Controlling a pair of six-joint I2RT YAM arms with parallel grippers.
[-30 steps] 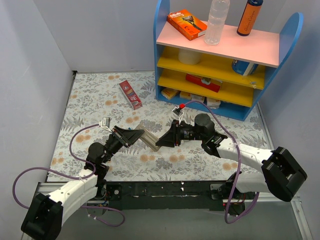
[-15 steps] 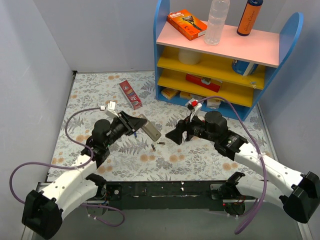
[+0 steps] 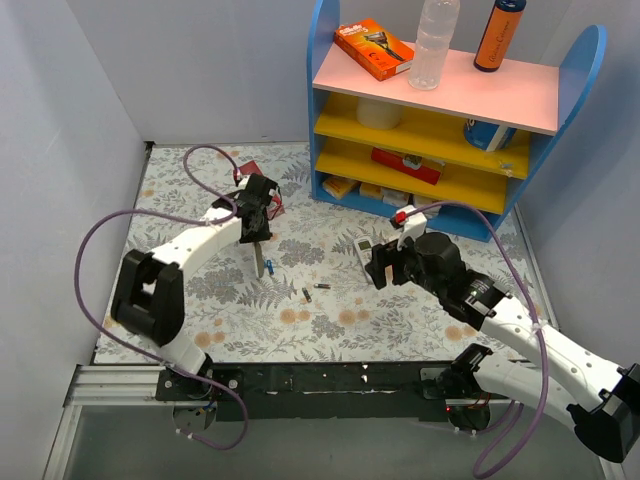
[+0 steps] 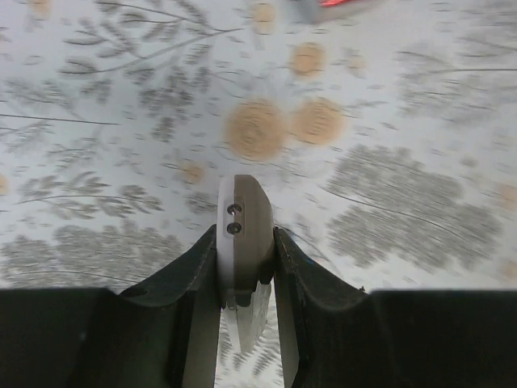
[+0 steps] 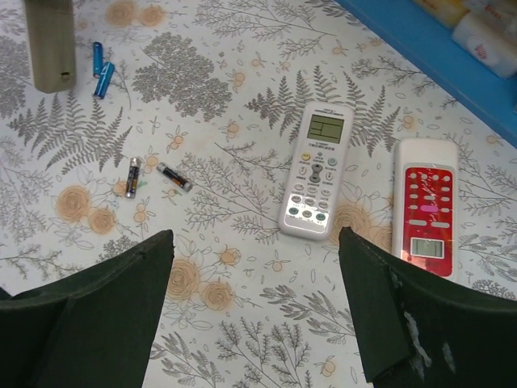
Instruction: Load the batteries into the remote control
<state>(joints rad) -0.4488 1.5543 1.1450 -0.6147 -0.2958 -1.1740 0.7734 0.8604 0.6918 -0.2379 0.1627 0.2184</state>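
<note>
The white remote control (image 5: 317, 170) with a pale green screen lies face up on the floral mat; it also shows in the top view (image 3: 363, 248), just behind my right gripper. Two small dark batteries (image 5: 132, 177) (image 5: 174, 177) lie left of it, and they also show in the top view (image 3: 305, 293) (image 3: 322, 287). My right gripper (image 5: 258, 323) (image 3: 382, 268) is open and empty, hovering above the mat. My left gripper (image 4: 246, 242) (image 3: 256, 230) is shut on a slim grey-beige remote-like piece (image 4: 245, 218) (image 3: 258, 260), held on end pointing down.
A red-faced remote (image 5: 425, 206) lies right of the white one. Small blue pieces (image 5: 101, 69) (image 3: 268, 266) lie by the held piece's lower end. A red box (image 3: 270, 200) lies behind the left arm. The blue shelf unit (image 3: 322, 150) stands at the back right.
My left arm swung away and to the back with the grey piece, turning it on end. My right gripper let go of it, pulled back right and opened wide.
</note>
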